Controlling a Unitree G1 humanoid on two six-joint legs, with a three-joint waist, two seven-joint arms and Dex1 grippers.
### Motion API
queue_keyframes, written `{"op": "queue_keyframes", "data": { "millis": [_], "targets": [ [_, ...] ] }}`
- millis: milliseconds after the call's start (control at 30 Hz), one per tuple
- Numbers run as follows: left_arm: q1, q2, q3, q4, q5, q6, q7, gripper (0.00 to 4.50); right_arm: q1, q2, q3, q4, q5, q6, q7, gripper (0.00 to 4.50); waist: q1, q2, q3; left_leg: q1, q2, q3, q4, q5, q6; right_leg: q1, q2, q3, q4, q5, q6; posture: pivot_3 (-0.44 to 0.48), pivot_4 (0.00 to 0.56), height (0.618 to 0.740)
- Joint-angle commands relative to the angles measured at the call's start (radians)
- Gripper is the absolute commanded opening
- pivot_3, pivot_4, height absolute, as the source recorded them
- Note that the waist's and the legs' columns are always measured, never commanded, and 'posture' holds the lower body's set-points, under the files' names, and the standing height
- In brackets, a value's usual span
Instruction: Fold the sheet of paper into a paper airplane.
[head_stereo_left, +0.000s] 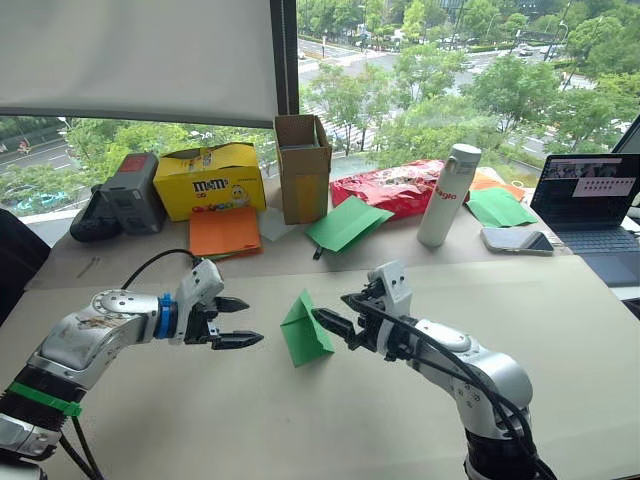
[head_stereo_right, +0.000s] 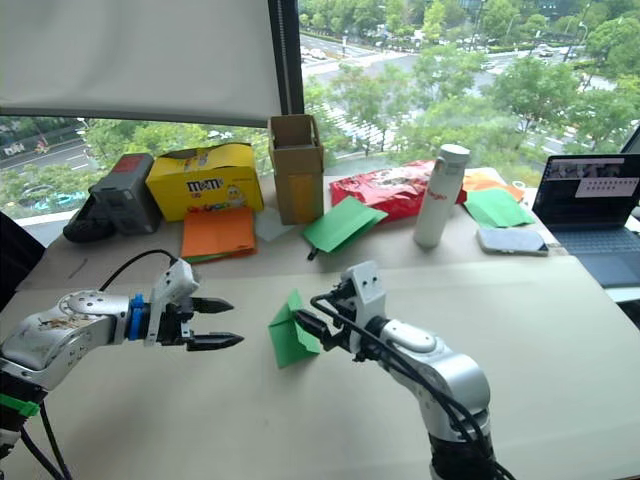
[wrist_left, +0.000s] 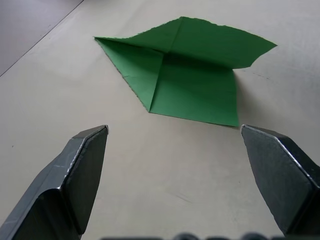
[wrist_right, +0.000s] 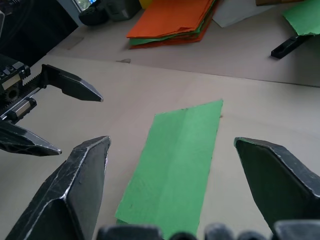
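The sheet of paper is bright green and creased. It stands on the table's middle like a small tent with a pointed top. In the left wrist view the sheet of paper shows a diagonal fold and a raised flap. My left gripper is open, a short way to the left of the sheet and pointing at it. My right gripper is open too, its fingertips close to the sheet's right face, holding nothing. The left gripper also appears in the right wrist view. The paper airplane is out of view.
Along the back stand a black device, a yellow candy box, a cardboard box, a red bag and a white bottle. Orange sheets and flat green sheets lie there. A phone and laptop sit far right.
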Motion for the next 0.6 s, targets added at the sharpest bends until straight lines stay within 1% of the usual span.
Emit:
{"op": "queue_keyframes", "data": {
  "millis": [33,100,133,233,267,367,533,600],
  "targets": [
    [-0.024,-0.032,0.015,0.025,0.059,-0.044,-0.084,4.50,0.023,0.055,0.038,-0.057,0.017,0.057,-0.068,4.32,-0.001,0.000,0.000,0.000,0.000,0.000,0.000,0.000,0.001,0.000,0.000,0.000,0.000,0.000,0.000,0.000,0.150,0.740],
    [-0.031,-0.054,0.011,0.045,0.101,-0.065,-0.107,4.50,0.046,0.038,0.089,-0.047,-0.011,0.061,-0.089,4.32,-0.002,0.000,0.000,0.000,0.000,0.000,0.001,-0.001,0.002,0.000,0.000,0.000,0.004,0.000,0.001,0.000,0.150,0.740],
    [-0.036,-0.066,0.012,0.054,0.115,-0.068,-0.118,4.50,0.057,0.035,0.106,-0.041,-0.018,0.055,-0.097,4.32,-0.002,0.000,0.000,-0.001,-0.001,0.000,0.002,-0.002,0.003,-0.001,-0.001,0.000,0.009,0.000,0.001,0.000,0.150,0.740],
    [-0.047,-0.078,0.019,0.064,0.125,-0.047,-0.181,4.50,0.066,0.030,0.127,-0.035,-0.032,0.037,-0.120,4.32,-0.003,0.000,0.000,-0.001,-0.002,0.001,0.004,-0.002,0.004,-0.001,-0.002,0.000,0.010,0.000,0.001,0.000,0.150,0.740],
    [-0.049,-0.078,0.019,0.064,0.126,-0.038,-0.203,4.50,0.066,0.030,0.129,-0.037,-0.036,0.033,-0.126,4.09,-0.005,0.000,0.000,-0.001,-0.002,0.001,0.004,-0.002,0.004,-0.001,-0.002,0.000,0.010,0.000,0.001,0.000,0.150,0.740],
    [-0.059,-0.083,0.029,0.081,0.131,-0.022,-0.246,4.50,0.072,0.029,0.138,-0.047,-0.046,0.017,-0.138,3.18,-0.012,0.000,0.000,-0.001,-0.002,0.002,0.004,-0.002,0.004,-0.001,-0.001,-0.001,0.010,0.000,0.001,0.000,0.150,0.740],
    [-0.077,-0.098,0.041,0.131,0.165,-0.058,-0.294,4.50,0.074,-0.012,0.170,-0.063,-0.064,-0.038,-0.129,1.39,-0.025,0.000,0.000,-0.001,-0.001,0.002,0.004,-0.002,0.004,-0.002,-0.001,-0.001,0.012,0.000,0.001,0.000,0.150,0.740],
    [-0.094,-0.110,0.053,0.160,0.165,-0.055,-0.305,4.50,0.063,-0.075,0.193,-0.063,-0.071,-0.074,-0.085,0.67,-0.026,0.000,0.000,-0.001,-0.002,0.002,0.004,-0.002,0.004,-0.002,-0.001,-0.001,0.012,0.000,0.001,0.000,0.150,0.740]
  ]
}}
